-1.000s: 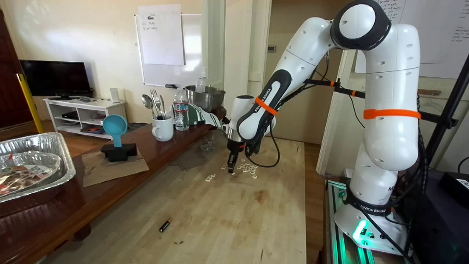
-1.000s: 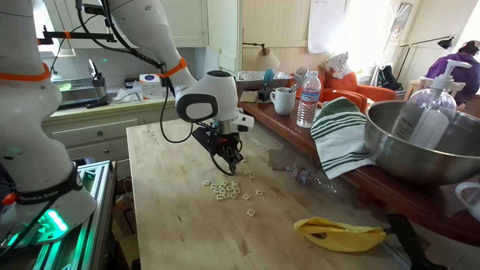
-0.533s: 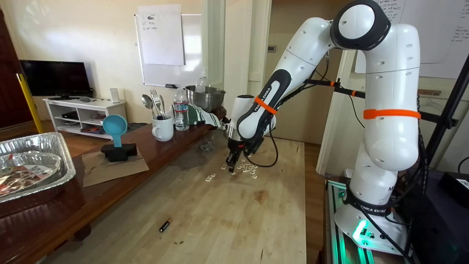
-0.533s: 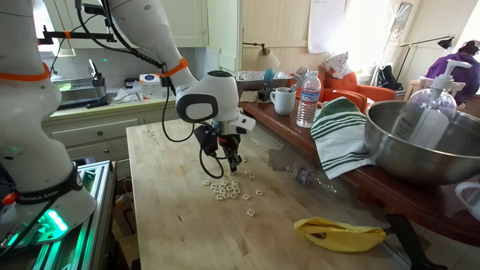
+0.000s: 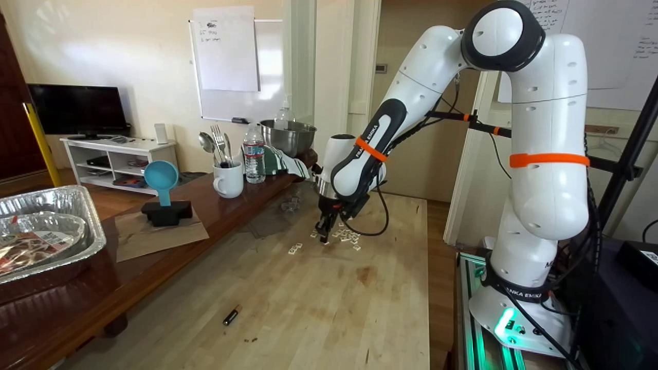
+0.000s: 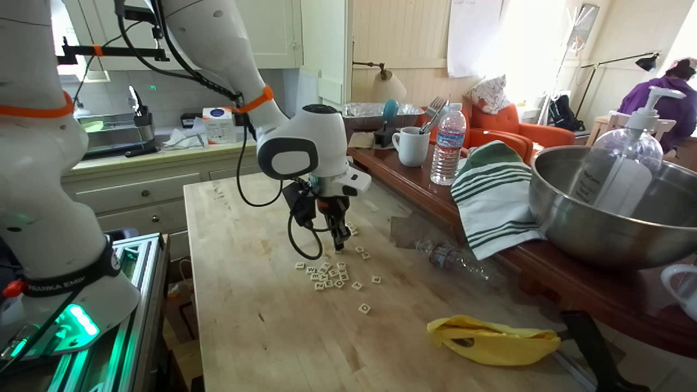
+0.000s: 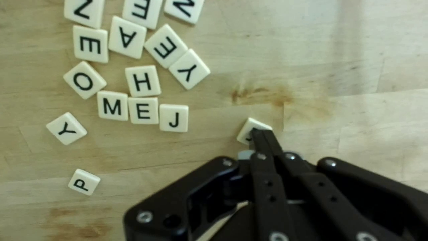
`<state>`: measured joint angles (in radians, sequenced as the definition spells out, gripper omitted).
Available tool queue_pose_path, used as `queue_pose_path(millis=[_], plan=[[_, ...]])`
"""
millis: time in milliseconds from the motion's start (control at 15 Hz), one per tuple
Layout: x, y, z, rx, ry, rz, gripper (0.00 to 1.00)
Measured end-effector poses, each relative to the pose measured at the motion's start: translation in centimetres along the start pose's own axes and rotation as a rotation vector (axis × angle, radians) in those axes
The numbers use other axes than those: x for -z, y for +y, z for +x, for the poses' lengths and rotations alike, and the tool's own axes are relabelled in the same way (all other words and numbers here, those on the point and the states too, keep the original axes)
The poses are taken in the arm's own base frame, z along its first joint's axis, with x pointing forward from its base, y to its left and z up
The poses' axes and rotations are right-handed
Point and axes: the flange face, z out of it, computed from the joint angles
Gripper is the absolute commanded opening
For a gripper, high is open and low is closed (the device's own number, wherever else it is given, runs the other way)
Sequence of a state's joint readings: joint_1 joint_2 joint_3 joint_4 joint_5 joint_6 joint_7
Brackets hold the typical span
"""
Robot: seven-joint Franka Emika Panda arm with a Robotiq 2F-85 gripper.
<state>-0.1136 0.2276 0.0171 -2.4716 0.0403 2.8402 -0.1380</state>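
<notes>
My gripper (image 7: 262, 131) is shut, its two fingertips pressed together over a cream letter tile (image 7: 248, 129). That tile's letter is mostly hidden by the fingers; whether the tips touch it I cannot tell. To the left lie a J tile (image 7: 174, 117), an M tile (image 7: 113, 105) and an H tile (image 7: 143, 81), with several more scattered above. A Y tile (image 7: 66, 128) and a P tile (image 7: 84, 181) lie apart at the far left. In both exterior views the gripper (image 5: 324, 240) points down at the wooden tabletop, beside the tile cluster (image 6: 328, 276).
On the tabletop lie a battery (image 5: 232, 315), a clear bottle on its side (image 6: 449, 258) and a yellow banana-shaped pouch (image 6: 493, 341) by a black handle (image 6: 593, 351). A raised brown ledge alongside bears a mug (image 6: 412, 148), a water bottle (image 6: 448, 149) and a steel bowl (image 6: 604, 239).
The wrist has turned about its upright axis, mostly in the first half second, swinging the cable round. The arm has since shifted only slightly. The tiles look unmoved.
</notes>
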Motion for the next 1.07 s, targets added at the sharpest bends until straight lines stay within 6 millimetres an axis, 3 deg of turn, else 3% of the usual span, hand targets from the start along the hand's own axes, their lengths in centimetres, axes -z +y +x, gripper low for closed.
queue_pose_path(millis=[1067], plan=[[-0.5, -1.0, 3.2, 0.242, 0.032, -0.033, 0.0]])
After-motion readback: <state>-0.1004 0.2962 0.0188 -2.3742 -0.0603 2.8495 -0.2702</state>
